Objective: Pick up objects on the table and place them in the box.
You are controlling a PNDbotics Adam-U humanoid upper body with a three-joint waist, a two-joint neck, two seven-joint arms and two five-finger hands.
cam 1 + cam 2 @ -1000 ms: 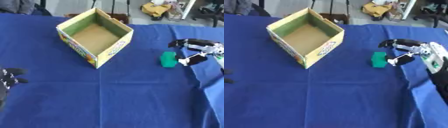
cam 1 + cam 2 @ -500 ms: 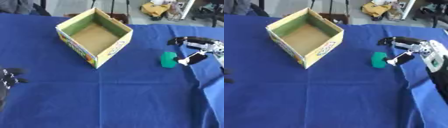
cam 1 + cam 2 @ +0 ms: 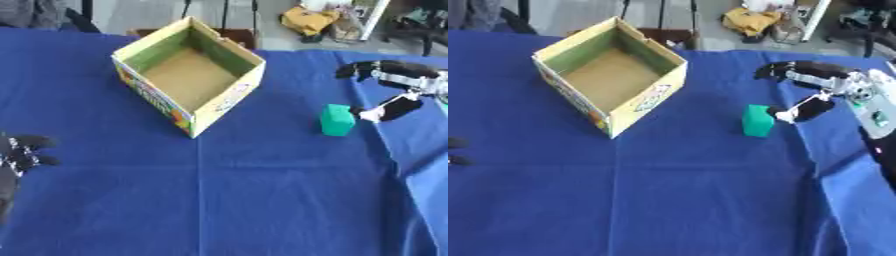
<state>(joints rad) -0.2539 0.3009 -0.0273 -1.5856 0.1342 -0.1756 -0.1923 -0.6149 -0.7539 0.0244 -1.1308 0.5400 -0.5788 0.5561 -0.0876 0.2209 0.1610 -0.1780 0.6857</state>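
One open-topped cardboard box [image 3: 189,80], yellow-rimmed with colourful printed sides and a plain brown floor, stands at the upper centre-left of the frame. One small green block [image 3: 336,120] sits right of centre. One blue cloth-covered table [image 3: 262,200] fills the view. Two black robot hands show: one [image 3: 820,92] at the right edge, one [image 3: 19,155] at the lower left edge.

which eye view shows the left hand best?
The left eye view. There the left hand shows at the left edge, low on the blue cloth, with its dark fingers and part of the palm in frame. In the right eye view only two dark fingertips poke in at the left edge.
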